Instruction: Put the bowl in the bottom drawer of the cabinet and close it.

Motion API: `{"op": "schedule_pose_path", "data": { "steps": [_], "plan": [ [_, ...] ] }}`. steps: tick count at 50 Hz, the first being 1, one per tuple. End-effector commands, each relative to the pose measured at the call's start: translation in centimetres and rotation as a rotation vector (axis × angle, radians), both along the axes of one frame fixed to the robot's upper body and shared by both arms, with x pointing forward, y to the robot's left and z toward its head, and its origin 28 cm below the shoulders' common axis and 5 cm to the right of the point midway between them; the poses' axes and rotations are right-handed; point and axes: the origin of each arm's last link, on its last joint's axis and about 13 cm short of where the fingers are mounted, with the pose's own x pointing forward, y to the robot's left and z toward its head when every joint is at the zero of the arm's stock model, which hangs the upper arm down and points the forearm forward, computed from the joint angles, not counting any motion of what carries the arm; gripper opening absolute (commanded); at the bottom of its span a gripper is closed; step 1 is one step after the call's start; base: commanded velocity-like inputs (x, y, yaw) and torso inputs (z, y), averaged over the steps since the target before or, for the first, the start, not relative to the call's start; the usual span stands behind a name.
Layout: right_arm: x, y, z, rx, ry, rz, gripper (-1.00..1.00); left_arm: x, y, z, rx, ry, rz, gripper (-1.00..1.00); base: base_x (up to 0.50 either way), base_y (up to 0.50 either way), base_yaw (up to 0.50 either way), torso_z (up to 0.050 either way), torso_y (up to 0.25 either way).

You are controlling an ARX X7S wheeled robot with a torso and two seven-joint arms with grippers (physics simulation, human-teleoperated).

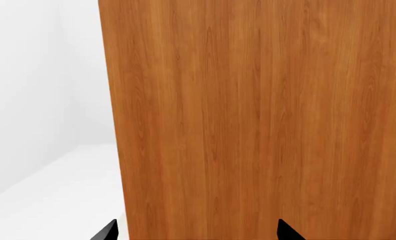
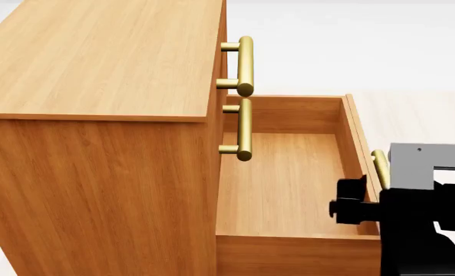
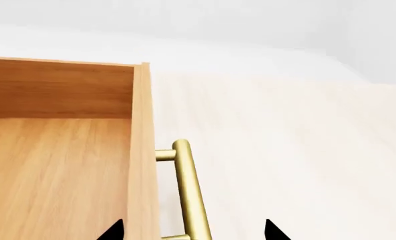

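While the right gripper (image 3: 192,232) hangs just above the brass bar handle (image 3: 189,190) of the bottom drawer (image 2: 289,190), its two black fingertips stand spread to either side of the bar without touching it, so the claw is open and holds nothing. From the head camera the right arm's black body sits low at the near corner of the drawer's front panel, with a grey bracket above it. That drawer is pulled well out of the cabinet (image 2: 96,172), and its bare wooden floor carries no bowl; the bowl shows in none of the views. Farther back, the two upper drawers are shut, their brass handles (image 2: 244,66) stacked one over the other on the cabinet's front. The left gripper (image 1: 196,232) faces a flat orange-brown side of the cabinet from close by, its fingertips set wide apart and empty, with white floor beside the panel.
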Motion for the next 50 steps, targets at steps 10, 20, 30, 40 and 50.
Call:
{"op": "schedule_pose_path", "data": {
  "steps": [10, 20, 30, 40, 50],
  "plan": [
    [-0.9, -0.7, 1.6, -0.014, -0.137, 0.015, 1.00, -0.1, 0.0, 0.0, -0.003, 0.001, -0.009, 1.00, 0.00, 0.00, 0.00, 0.000, 0.000],
    [-1.5, -1.4, 3.2, -0.023, -0.210, -0.051, 1.00, -0.1, 0.0, 0.1, -0.003, -0.001, -0.011, 1.00, 0.00, 0.00, 0.00, 0.000, 0.000],
    [-2.5, -2.2, 4.8, -0.053, -0.273, -0.117, 1.00, -0.1, 0.0, 0.0, -0.007, -0.004, -0.010, 1.00, 0.00, 0.00, 0.00, 0.000, 0.000],
    [-3.3, -2.9, 5.3, -0.061, -0.294, -0.182, 1.00, -0.1, 0.0, 0.0, -0.007, -0.005, -0.011, 1.00, 0.00, 0.00, 0.00, 0.000, 0.000],
    [-4.0, -3.8, 5.4, -0.061, -0.301, -0.258, 1.00, 0.0, 0.0, 0.0, -0.008, -0.006, -0.010, 1.00, 0.00, 0.00, 0.00, 0.000, 0.000]
  ]
}}
